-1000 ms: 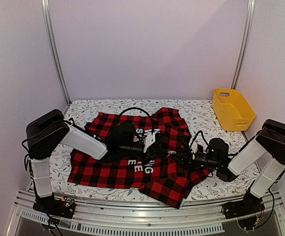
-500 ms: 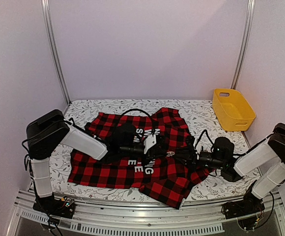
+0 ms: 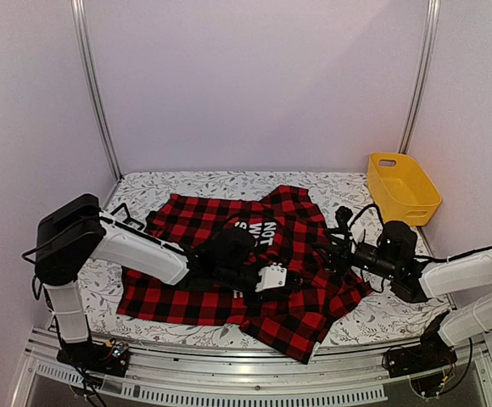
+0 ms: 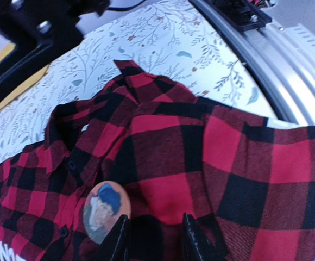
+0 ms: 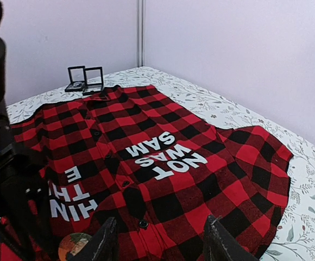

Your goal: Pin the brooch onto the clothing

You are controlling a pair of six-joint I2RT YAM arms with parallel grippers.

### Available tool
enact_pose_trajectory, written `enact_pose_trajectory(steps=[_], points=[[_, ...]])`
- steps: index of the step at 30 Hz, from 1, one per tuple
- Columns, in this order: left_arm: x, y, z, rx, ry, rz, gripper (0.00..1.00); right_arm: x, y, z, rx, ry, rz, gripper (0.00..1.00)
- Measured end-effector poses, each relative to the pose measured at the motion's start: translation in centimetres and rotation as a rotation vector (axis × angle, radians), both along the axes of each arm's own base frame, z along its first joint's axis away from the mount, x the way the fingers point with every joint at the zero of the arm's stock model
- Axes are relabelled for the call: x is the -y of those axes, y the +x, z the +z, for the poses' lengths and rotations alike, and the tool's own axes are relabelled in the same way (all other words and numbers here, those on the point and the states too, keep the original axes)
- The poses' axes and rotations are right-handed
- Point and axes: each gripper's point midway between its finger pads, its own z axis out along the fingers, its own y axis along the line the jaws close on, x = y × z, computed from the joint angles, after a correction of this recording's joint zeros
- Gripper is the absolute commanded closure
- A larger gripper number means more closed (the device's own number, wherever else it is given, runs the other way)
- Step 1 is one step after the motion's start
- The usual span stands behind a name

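Overhead, the right gripper (image 3: 335,246) is sitting farther right than before, the left gripper (image 3: 293,278) nearer, over the shirt (image 3: 187,229) on the leaf-printed table (image 3: 229,182) between pale walls (image 3: 254,85); left-wrist fingers (image 4: 193,239) are gaping beside the brooch (image 4: 106,212) lying on it; right-wrist fingers (image 5: 106,239) are gaping empty.

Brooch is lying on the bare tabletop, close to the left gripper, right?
No: the brooch lies on the shirt, not the bare tabletop, as the left wrist view shows. It is close to the left gripper.
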Motion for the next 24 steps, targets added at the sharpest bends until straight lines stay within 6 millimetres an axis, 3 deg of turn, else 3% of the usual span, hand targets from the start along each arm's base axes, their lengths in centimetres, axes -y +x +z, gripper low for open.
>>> enact_pose_trajectory(steps=[3,7,9,12,14,18,19,21,24], points=[[0.6,-1.5,0.6,-0.064,0.032,-0.057,0.71,0.1,2.6,0.2,-0.076,-0.024,-0.101,0.56],[1.2,-2.3,1.8,-0.176,0.066,-0.072,0.74,0.5,7.6,0.5,-0.226,-0.044,-0.273,0.66],[0.7,-2.5,2.3,-0.227,0.074,-0.05,0.74,1.3,9.6,-0.7,-0.315,-0.071,-0.36,0.69],[-1.3,-2.1,3.5,-0.308,0.047,0.035,0.73,2.4,10.8,-3.9,-0.447,-0.149,-0.45,0.71],[-3.0,-0.1,4.5,-0.368,0.002,0.162,0.74,2.9,10.7,-6.7,-0.539,-0.218,-0.483,0.73],[-8.2,9.3,4.5,-0.509,-0.107,0.604,0.75,3.3,10.0,-11.6,-0.694,-0.344,-0.507,0.75],[-10.6,12.2,3.4,-0.559,-0.126,0.761,0.75,3.3,10.0,-12.6,-0.726,-0.371,-0.511,0.74],[-14.9,15.9,0.6,-0.633,-0.138,1.003,0.74,3.3,10.2,-14.5,-0.77,-0.421,-0.528,0.74],[-20.8,18.2,-4.2,-0.708,-0.113,1.288,0.72,3.1,12.0,-14.5,-0.773,-0.441,-0.568,0.74]])
